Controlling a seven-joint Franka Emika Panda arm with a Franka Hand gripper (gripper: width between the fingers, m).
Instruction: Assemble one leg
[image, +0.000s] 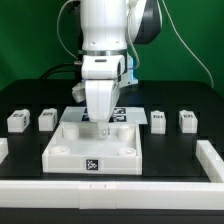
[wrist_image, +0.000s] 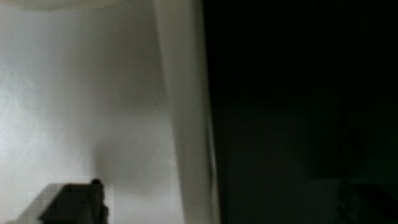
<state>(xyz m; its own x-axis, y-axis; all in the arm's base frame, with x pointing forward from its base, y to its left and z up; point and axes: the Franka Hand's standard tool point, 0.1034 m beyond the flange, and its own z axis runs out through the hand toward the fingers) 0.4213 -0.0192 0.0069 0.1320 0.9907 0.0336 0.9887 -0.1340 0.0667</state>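
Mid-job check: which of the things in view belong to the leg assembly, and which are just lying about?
Belong to the job:
- four small white plastic block-shaped legs with marker tags
- large flat white square piece with corner sockets
- gripper, low over that piece

Just lying about:
- marker board behind the arm
- white rail along the table's edge

Black tabletop (image: 30, 185) with white raised border (image: 212, 160), dark green backdrop (image: 25, 40) behind.

The arm (image: 105, 40) runs off the frame's top; the gripper (image: 103, 124) is turned so that its opening doesn't show. The wrist view is blurred, with two dark fingers (wrist_image: 71, 205) clipped at the edge.
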